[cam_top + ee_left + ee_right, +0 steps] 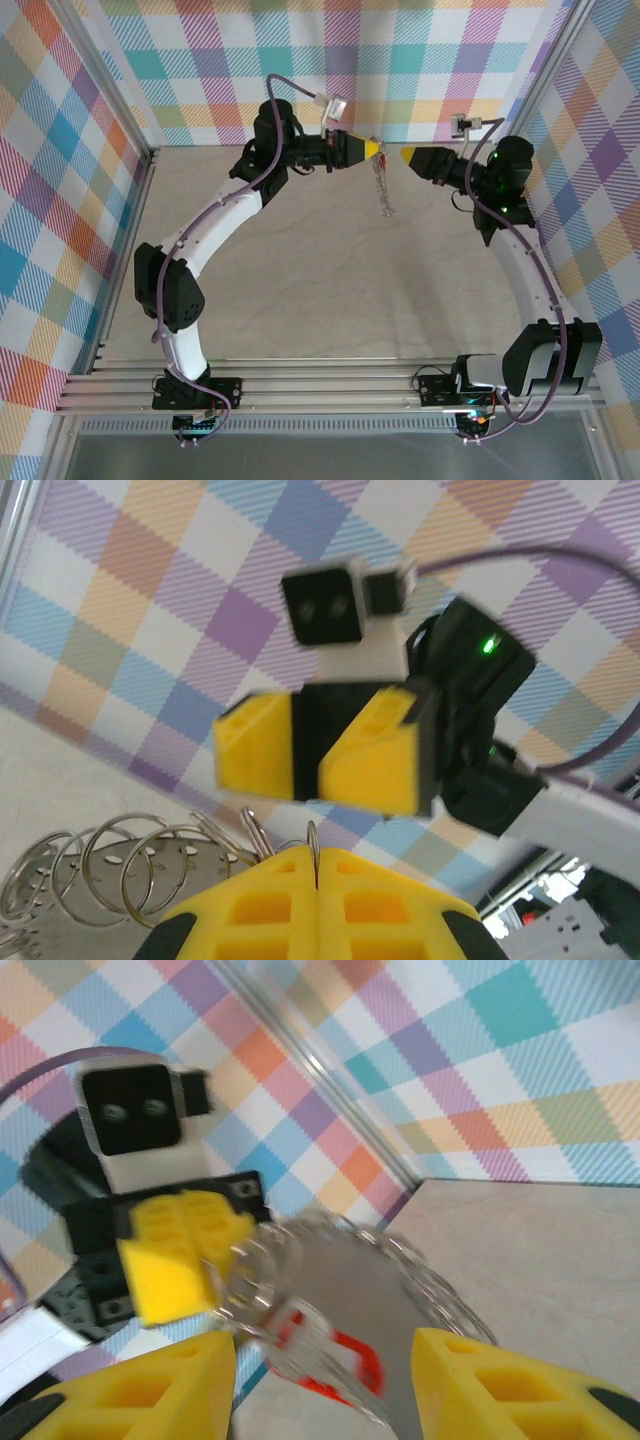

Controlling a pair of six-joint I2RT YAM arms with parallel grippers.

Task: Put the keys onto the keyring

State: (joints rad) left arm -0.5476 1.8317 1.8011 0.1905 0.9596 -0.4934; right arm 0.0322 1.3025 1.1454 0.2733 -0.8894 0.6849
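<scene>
Above the table [300,290], left gripper [375,149] holds the dangling keyring [383,185] in closed jaws, right gripper [405,155] alongside with jaws apart, empty; red key [340,1358] seemingly hangs among its loops, threading unconfirmed.

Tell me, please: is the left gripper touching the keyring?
Touching. The left wrist view shows a wire loop of the keyring pinched between the shut jaws of the left gripper.

Light was bright, even and diffuse, no clear source; shadows on the table [330,290] were weak, no glare. Top view was sharp. My right wrist view was motion-smeared: keyring [425,1270] and key [345,1360] streaked, left gripper [190,1255] soft. Left wrist view: right gripper [305,750] blurred, wall [120,600] soft, my fingers [270,910] sharper.
</scene>
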